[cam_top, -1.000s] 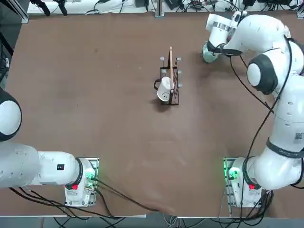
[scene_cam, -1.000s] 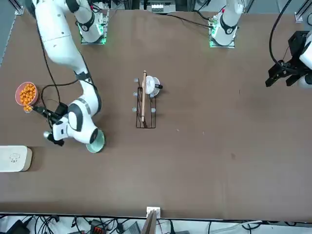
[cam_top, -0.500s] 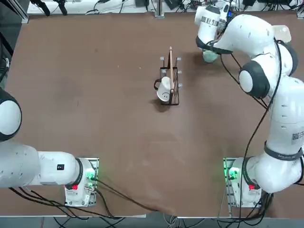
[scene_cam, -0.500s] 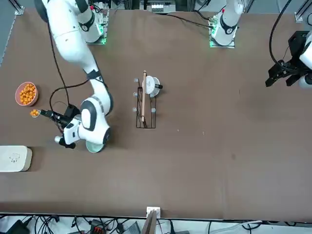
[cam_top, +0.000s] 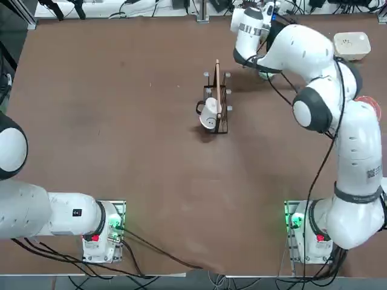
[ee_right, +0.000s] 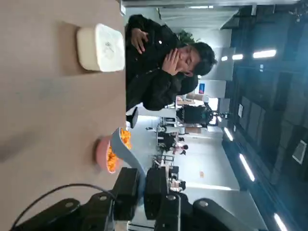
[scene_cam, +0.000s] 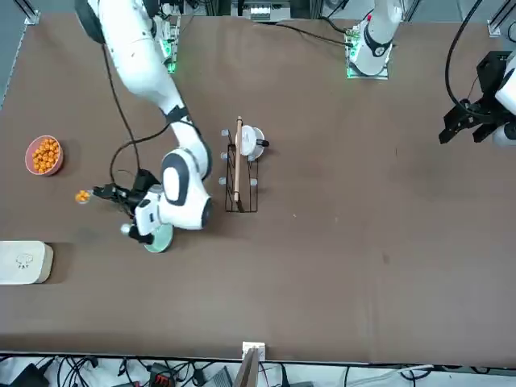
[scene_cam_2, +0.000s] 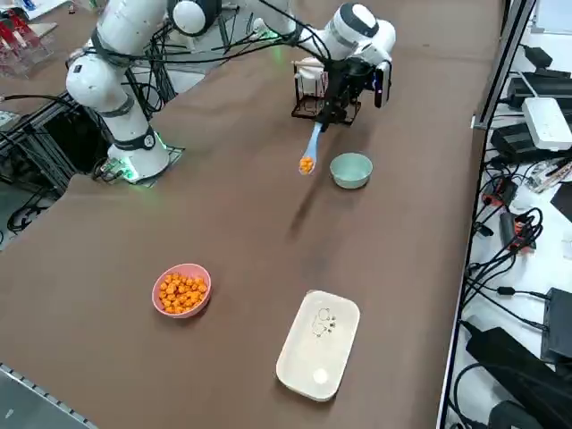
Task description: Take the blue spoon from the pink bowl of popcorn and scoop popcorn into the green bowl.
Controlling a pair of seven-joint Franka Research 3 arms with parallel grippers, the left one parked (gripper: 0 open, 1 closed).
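Note:
My right gripper (scene_cam_2: 330, 114) is shut on the handle of the blue spoon (scene_cam_2: 312, 145). It holds the spoon in the air with a small heap of popcorn (scene_cam_2: 307, 164) in its scoop. The loaded scoop (scene_cam: 82, 196) hangs beside the green bowl (scene_cam_2: 350, 169), on the side toward the pink bowl (scene_cam_2: 181, 290), and is not over either one. The pink bowl (scene_cam: 44, 155) is full of orange popcorn. My forearm hides part of the green bowl (scene_cam: 156, 238). In the wrist view the spoon (ee_right: 126, 148) rises from between my fingers (ee_right: 129, 188).
A black wire rack with a white mug (cam_top: 214, 110) stands mid-table, close to my wrist (scene_cam_2: 357, 36). A white rounded-square box (scene_cam_2: 318, 343) lies near the table's far edge, beside the pink bowl. A person in black (ee_right: 159, 62) sits past that edge.
My right arm has swung away from the pink bowl toward the green bowl and the rack, carrying the spoon with popcorn on it. The gripper has stayed shut.

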